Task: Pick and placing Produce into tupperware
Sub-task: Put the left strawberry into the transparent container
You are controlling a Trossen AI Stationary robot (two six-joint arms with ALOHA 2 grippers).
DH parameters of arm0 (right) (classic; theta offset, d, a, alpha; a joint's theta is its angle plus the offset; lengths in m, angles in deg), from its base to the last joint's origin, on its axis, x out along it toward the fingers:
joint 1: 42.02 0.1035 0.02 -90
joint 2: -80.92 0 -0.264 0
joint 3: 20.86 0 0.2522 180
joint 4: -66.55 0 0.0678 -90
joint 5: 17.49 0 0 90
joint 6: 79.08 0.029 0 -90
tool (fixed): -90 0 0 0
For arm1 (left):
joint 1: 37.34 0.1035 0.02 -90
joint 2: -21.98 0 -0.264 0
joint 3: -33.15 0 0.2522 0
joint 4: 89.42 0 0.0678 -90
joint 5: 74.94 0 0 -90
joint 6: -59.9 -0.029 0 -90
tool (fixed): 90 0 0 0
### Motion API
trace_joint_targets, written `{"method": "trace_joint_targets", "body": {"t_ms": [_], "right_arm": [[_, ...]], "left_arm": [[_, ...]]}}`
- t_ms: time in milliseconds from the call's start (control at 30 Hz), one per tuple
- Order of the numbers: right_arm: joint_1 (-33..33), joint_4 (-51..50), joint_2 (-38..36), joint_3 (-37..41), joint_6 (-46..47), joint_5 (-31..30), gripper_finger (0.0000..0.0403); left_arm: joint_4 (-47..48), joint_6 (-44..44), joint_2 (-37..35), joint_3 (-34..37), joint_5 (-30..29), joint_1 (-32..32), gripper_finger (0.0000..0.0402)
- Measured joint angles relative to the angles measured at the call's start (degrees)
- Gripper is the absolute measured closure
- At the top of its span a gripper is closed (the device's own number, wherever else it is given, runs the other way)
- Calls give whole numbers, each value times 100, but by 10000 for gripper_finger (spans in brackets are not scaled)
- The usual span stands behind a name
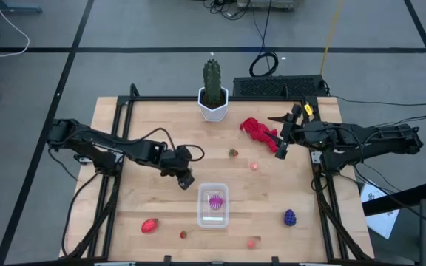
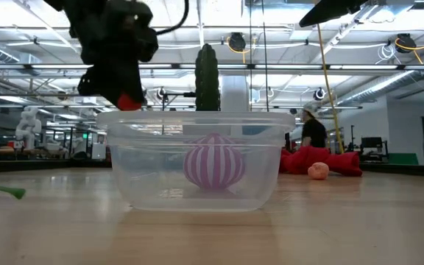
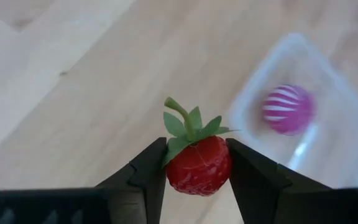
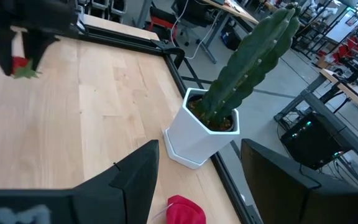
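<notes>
A red strawberry with green leaves is in my left gripper, which is shut on it just left of the tupperware. This clear tupperware stands on the table and holds a magenta striped ball. Other produce lies loose on the table: a bigger strawberry, a small one, a purple grape bunch and pink pieces. My right gripper hangs open and empty above the table's far right part, near the red cloth. My left gripper pinches the strawberry's red body by two opposite sides between its two fingers. The leafy stem end points away from the gripper. In the low view the fingers slant downward and the strawberry is lifted clear of the table.
A green cactus in a white pot stands at the middle of the far edge. A black frame borders the table. Bare wood lies between the tupperware and the cactus.
</notes>
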Motion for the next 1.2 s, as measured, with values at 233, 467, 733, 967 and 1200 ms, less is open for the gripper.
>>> {"method": "trace_joint_targets", "body": {"t_ms": [233, 467, 733, 967, 1200], "right_arm": [[0, 153, -2, 0, -130, -4, 183], [0, 358, -2, 0, -393, -38, 183], [-3, 345, -9, 0, -532, -778, 183], [-2, 343, -11, 0, -529, -846, 183], [-2, 339, -11, 0, -521, -846, 183]], "left_arm": [[85, -147, 105, -565, -136, -423, 247], [1397, -246, 751, -1989, -705, -877, 247], [2535, -360, 2239, -3569, -732, -1130, 247], [2592, -536, 3146, -4153, -332, -1129, 247], [2470, -533, 3529, -4214, -284, -1125, 247]]}}
